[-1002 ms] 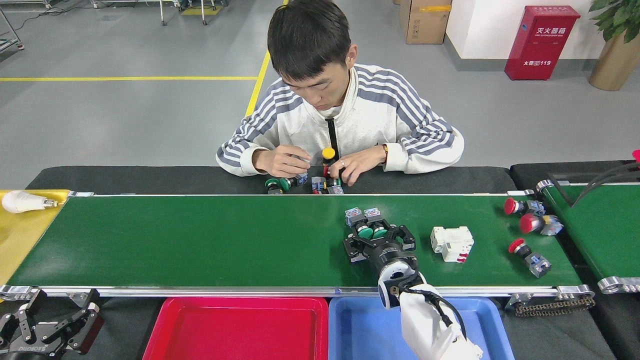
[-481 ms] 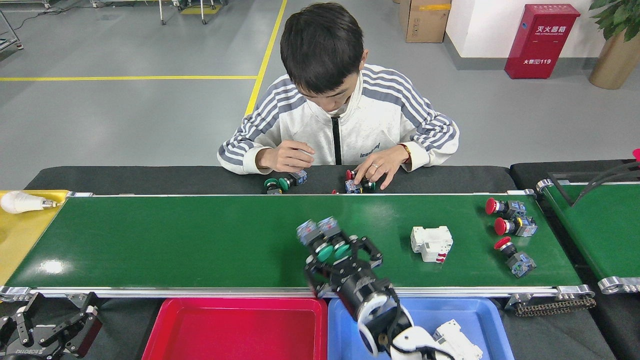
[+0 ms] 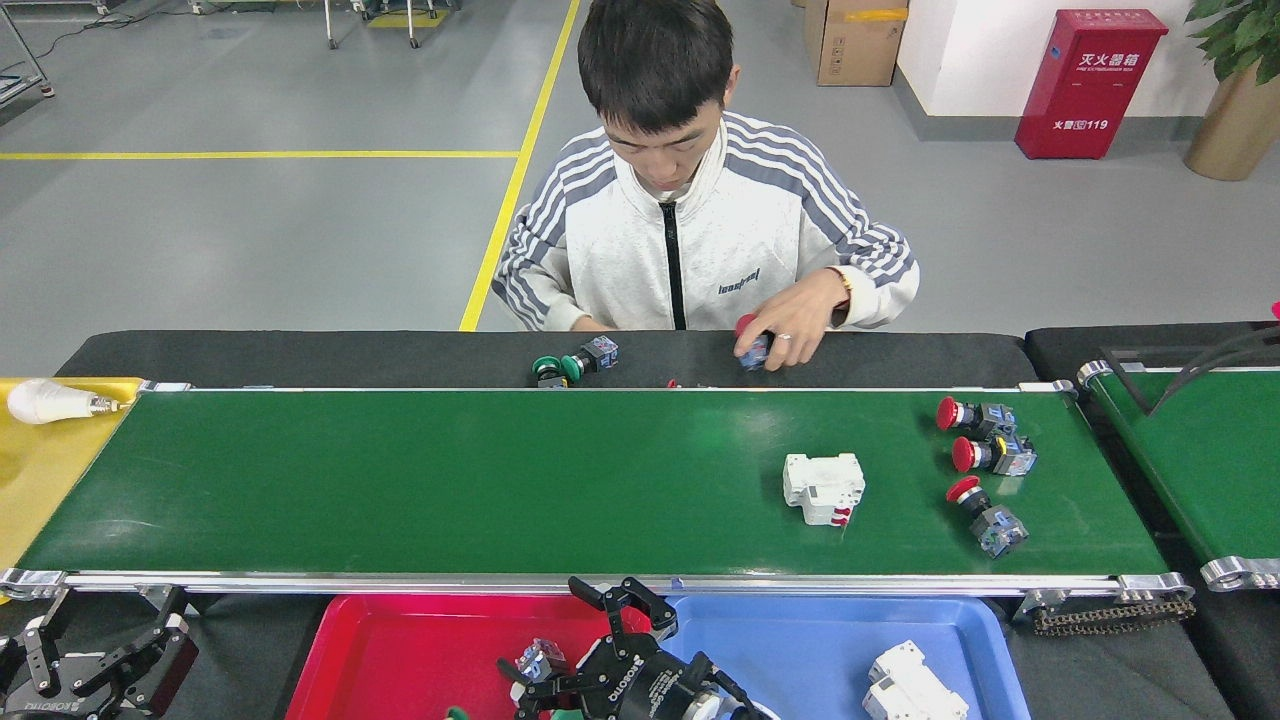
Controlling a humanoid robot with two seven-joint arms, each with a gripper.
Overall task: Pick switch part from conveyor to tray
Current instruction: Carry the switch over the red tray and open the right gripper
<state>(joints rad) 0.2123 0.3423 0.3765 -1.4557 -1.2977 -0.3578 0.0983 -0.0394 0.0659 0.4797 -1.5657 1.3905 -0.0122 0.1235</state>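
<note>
Switch part point(image 3: 533, 660) sits low in the head view, a small grey-blue block over the red tray point(image 3: 400, 650), right at the right gripper point(image 3: 600, 650). The gripper's dark fingers look splayed over the tray's right edge; whether they pinch the part or have let it go cannot be told from this angle. Judged stage: delivery into the tray, so the arm is low and near, well off the conveyor point(image 3: 450, 480).

Blue tray point(image 3: 800, 640) lies just beside the red one; a white breaker point(image 3: 905, 685) rests in it, which suggests sorting by type.

On the belt, right side: another white breaker point(image 3: 825, 487), and three red push-buttons point(image 3: 985, 455) clustered near the end roller — likely next picks.

Left gripper point(image 3: 95, 670) is parked below the near rail at the left edge, fingers spread, holding nothing.

Person point(image 3: 700, 220) seated behind the belt, a hand point(image 3: 785, 335) on a red-capped part on the black mat. Green-capped switches point(image 3: 575, 362) lie there too.
</note>
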